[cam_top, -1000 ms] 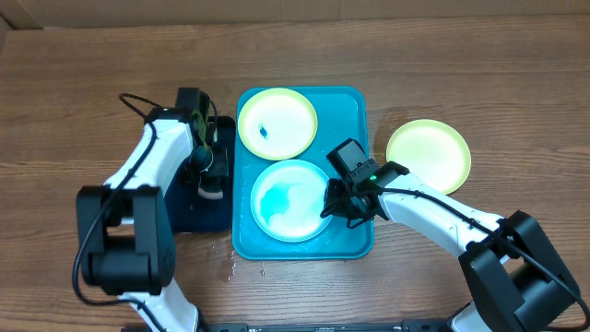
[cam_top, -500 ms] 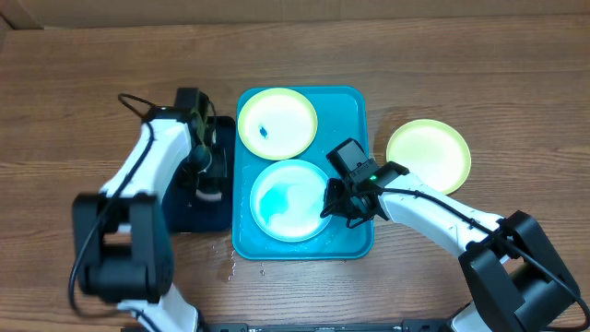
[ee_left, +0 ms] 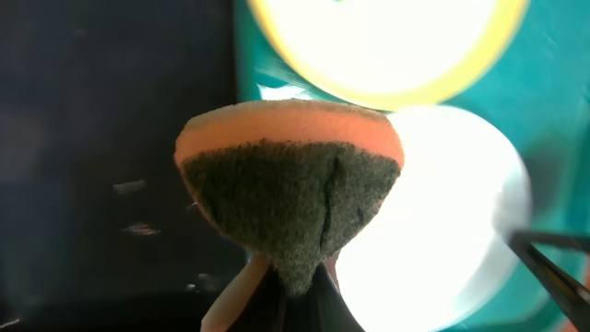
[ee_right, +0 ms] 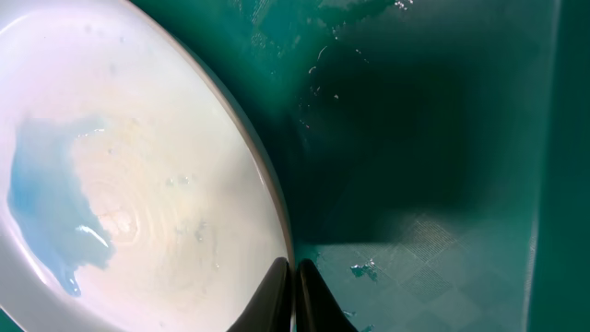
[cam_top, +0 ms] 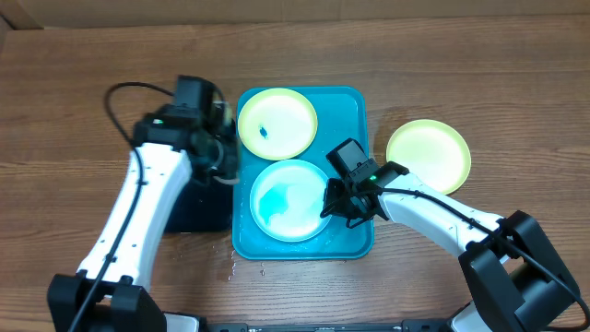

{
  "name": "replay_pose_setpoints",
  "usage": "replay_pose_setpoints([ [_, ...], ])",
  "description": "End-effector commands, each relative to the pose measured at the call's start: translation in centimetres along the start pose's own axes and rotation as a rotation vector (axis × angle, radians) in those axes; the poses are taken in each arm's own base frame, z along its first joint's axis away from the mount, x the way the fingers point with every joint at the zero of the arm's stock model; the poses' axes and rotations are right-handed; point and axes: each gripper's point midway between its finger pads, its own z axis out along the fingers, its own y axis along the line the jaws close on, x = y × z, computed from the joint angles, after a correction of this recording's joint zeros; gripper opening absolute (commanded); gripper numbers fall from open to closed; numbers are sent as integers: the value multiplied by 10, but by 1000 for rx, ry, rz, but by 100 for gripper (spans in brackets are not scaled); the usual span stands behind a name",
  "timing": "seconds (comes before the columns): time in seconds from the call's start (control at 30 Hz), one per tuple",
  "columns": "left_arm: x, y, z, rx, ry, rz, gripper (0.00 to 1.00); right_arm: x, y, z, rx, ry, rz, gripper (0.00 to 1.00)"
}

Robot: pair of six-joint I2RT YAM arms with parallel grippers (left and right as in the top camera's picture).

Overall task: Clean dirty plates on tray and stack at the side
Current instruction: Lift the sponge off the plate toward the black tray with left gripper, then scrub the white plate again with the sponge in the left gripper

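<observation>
Left hand point(cam_top: 224, 169) lifted; its wrist view shows sponge point(ee_left: 290, 198).

- Cropped at the top edge, left wrist view: yellow-green plate point(ee_left: 387, 46).
- Cropped left and below, right wrist view: light blue plate point(ee_right: 138, 184).
- Mostly covered by the sponge point(ee_left: 290, 198): left end effector point(ee_left: 293, 281).

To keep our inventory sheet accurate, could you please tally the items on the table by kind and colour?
Yellow-green plates: 2
Light blue plate: 1
Turquoise tray: 1
Black tray: 1
Sponge: 1
Total: 6
</observation>
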Motion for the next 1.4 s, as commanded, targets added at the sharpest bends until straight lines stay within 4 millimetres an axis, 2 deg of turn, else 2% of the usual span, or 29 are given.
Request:
replay_pose_setpoints([
  [0.0, 22, -34, 26, 79, 93, 22, 4, 1, 2, 0, -6, 1, -8, 4],
  [0.2, 39, -63, 71, 80, 161, 86, 4, 1, 2, 0, -6, 1, -8, 4],
  [0.4, 55, -66, 122, 22, 254, 78, 4, 1, 2, 0, -6, 1, -8, 4],
  [0.47, 64, -69, 133, 27, 296, 76, 4, 1, 2, 0, -6, 1, -9, 4],
  [0.53, 78, -79, 143, 77, 361, 88, 4, 1, 2, 0, -6, 1, -8, 4],
  [0.63, 88, -96, 143, 162, 401, 123, 4, 1, 2, 0, -6, 1, -8, 4],
  [0.8, 98, -143, 128, 407, 440, 191, 4, 1, 2, 0, -6, 1, -8, 4],
  [0.97, 84, -154, 112, 449, 411, 194, 4, 1, 2, 0, -6, 1, -9, 4],
  [1.07, 67, -151, 98, 421, 352, 204, 4, 1, 2, 0, -5, 1, -8, 4],
  [1.17, 54, -139, 89, 333, 284, 206, 4, 1, 2, 0, -5, 1, -8, 4],
  [1.27, 48, -111, 86, 161, 240, 188, 4, 1, 2, 0, -5, 1, -8, 4],
  [1.37, 50, -84, 88, 8, 243, 166, 4, 1, 2, 0, -6, 1, -8, 4],
])
